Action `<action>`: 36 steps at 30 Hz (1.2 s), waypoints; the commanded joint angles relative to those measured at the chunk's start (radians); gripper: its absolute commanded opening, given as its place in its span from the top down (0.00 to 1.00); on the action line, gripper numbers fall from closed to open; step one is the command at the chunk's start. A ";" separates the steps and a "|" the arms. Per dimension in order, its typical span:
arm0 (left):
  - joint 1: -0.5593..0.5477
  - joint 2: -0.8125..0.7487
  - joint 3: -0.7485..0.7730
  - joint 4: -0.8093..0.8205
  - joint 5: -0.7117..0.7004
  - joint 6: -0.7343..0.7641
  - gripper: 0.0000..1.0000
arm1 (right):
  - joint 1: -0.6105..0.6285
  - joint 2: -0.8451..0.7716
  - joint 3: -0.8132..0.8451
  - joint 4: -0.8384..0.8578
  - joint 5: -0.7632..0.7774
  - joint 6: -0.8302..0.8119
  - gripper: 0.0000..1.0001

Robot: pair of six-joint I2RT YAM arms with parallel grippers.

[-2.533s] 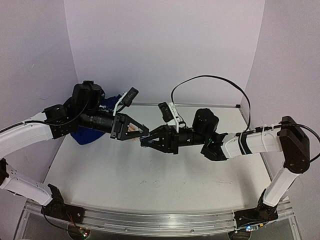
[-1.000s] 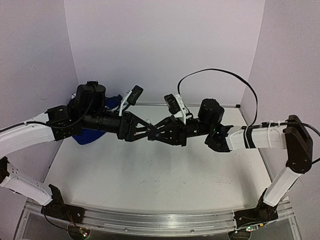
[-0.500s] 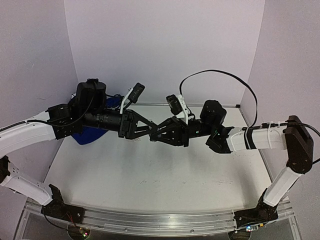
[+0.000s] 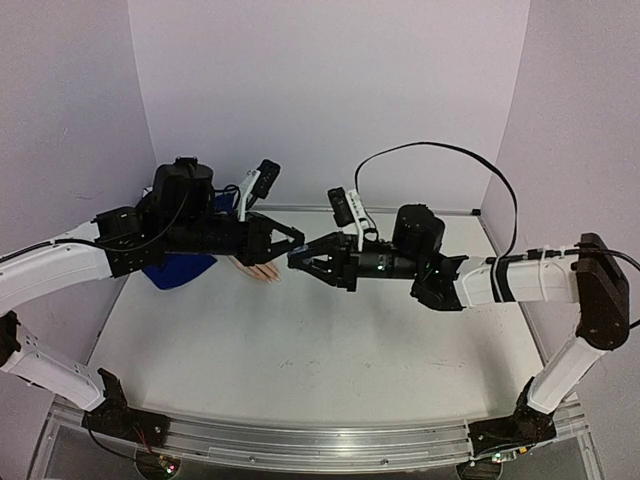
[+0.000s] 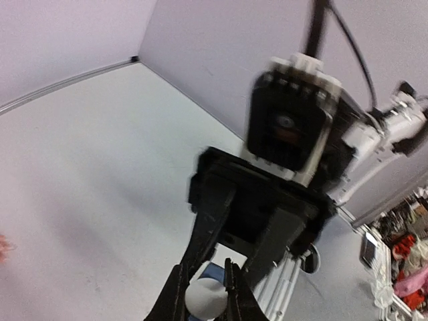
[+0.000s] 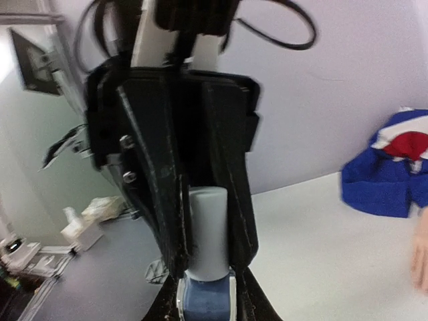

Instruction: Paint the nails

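white bench (image 4: 300,350), walled in pale lilac at the back and on both sides.

left arm (image 4: 50,275), white and black, reaching in from the left and across toward the middle. right arm (image 4: 520,282) coming the other way from the right, with a black cable (image 4: 430,150) looped above it. meeting tip to tip in the air over the back half of the bench.

blue, red and white sleeve (image 4: 180,268) bunched on the bench at back left, partly hidden under the left arm. shows again at the right edge of the right wrist view, lying flat on the white surface.

left hand (image 4: 296,238) narrow, both fingers pressed against the sides of the white cap (image 6: 207,227). right hand (image 4: 296,259) narrow too, gripping the bottle (image 6: 204,304) by its blue base, cap end pointing straight into the left hand. lifted well clear of the bench.

peach mannequin hand (image 4: 255,270) sticking out of the sleeve, flat on the bench, fingers pointing toward the middle, just below and behind the joined hands in the top view. apart from both hands and from the bottle.

nails (image 4: 270,278) at the tips of those peach fingers, too small to tell apart in any view. cannot tell whether painted or bare.
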 commanded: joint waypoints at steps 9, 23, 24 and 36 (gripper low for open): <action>-0.041 0.063 0.158 -0.176 -0.368 -0.046 0.90 | 0.261 0.087 0.219 -0.206 1.463 -0.389 1.00; 0.031 -0.136 -0.024 0.015 0.008 -0.006 0.19 | 0.016 -0.142 0.017 -0.146 0.065 -0.221 1.00; 0.040 -0.139 -0.029 0.029 0.036 -0.012 0.19 | 0.010 -0.146 0.018 -0.143 -0.008 -0.207 1.00; 0.018 -0.068 0.016 0.130 0.262 -0.028 0.39 | 0.004 -0.050 0.050 0.038 -0.147 -0.019 1.00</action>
